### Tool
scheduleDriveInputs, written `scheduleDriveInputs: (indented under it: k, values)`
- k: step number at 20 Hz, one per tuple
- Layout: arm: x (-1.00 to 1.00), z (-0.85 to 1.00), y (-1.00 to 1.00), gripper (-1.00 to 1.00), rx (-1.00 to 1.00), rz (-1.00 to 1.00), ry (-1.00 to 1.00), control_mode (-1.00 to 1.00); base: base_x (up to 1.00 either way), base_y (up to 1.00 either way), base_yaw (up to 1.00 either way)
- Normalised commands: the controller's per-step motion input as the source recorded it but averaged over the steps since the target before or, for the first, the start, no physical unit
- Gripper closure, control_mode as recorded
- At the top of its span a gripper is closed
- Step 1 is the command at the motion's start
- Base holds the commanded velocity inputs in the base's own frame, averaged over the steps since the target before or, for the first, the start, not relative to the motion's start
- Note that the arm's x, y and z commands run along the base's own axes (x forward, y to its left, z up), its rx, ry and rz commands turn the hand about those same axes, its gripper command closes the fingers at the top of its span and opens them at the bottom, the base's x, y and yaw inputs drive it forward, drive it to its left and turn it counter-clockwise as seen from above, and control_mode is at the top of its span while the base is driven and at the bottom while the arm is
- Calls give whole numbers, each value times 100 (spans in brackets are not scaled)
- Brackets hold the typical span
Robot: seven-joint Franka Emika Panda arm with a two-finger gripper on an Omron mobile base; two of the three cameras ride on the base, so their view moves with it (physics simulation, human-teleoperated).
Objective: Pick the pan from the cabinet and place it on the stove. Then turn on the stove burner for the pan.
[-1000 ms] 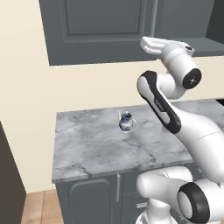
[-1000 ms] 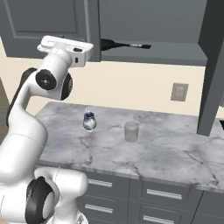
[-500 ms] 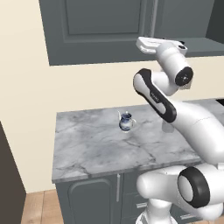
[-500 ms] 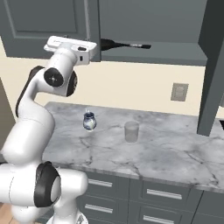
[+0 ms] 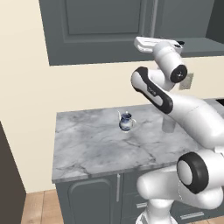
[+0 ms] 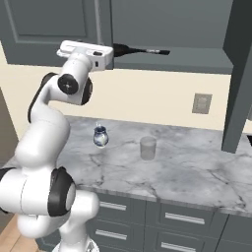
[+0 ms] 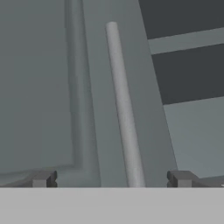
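Lying flat: pan (image 6: 124, 49) | handle (image 6: 150, 51) pointing right | cabinet (image 6: 177, 29) shelf

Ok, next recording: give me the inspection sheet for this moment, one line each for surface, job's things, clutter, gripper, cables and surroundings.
Surface: grey marble counter over grey drawers.
Job's things: pan lies on the shelf of the cabinet, handle pointing right; right door swung open, left door closed; stove corner possibly at the left base view's right edge, too little to tell.
Clutter: small blue-and-white jug and a clear glass standing apart on the counter.
Gripper: gripper open, up at the closed door, its bar handle between the tips, nothing held.
Cables: nothing seen.
Surroundings: cream wall with a socket plate; wood floor.
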Motion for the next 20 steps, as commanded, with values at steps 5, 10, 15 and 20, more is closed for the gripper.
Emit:
scheduleDriveInputs:
  k: [5,10,15,20]
  values:
    - [35,-10,-7,-100,-1,0,0,-100,0,0,0]
    - [41,-7,-1,-100,0,1,0,-100,0,0,0]
    - [44,-1,0,-100,0,3,0,-100,0,0,0]
    - [46,-5,0,-100,0,4,0,-100,0,0,0]
